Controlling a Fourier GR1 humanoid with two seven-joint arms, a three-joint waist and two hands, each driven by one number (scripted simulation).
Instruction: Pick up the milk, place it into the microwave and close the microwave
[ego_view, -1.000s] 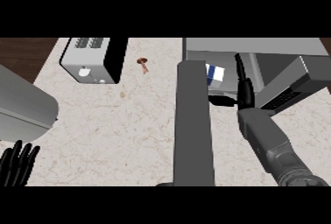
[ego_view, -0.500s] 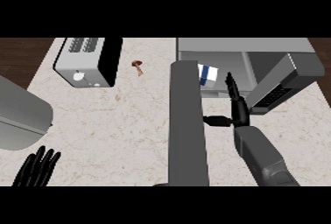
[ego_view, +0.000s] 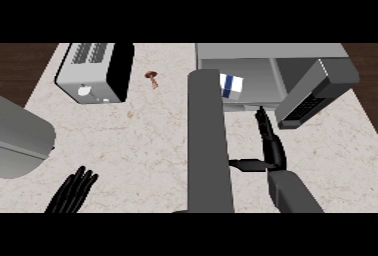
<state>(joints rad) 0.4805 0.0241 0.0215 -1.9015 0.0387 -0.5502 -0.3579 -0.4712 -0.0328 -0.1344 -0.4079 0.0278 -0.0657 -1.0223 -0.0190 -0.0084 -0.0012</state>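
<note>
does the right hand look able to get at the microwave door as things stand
Probably yes. The right hand is open, fingers pointing toward the microwave, and its door stands ajar just beyond them to the right with only bare counter between. The milk already sits inside.

White milk carton (ego_view: 232, 86) with a blue panel is lying on its side inside the grey microwave (ego_view: 244, 57), whose door (ego_view: 316, 94) is hanging open at right.

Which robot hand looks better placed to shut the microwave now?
The right robot hand, probably. It sits just in front of the microwave, beside its open door, with the milk already inside. The left robot hand rests at the counter's far lower-left edge.
</note>
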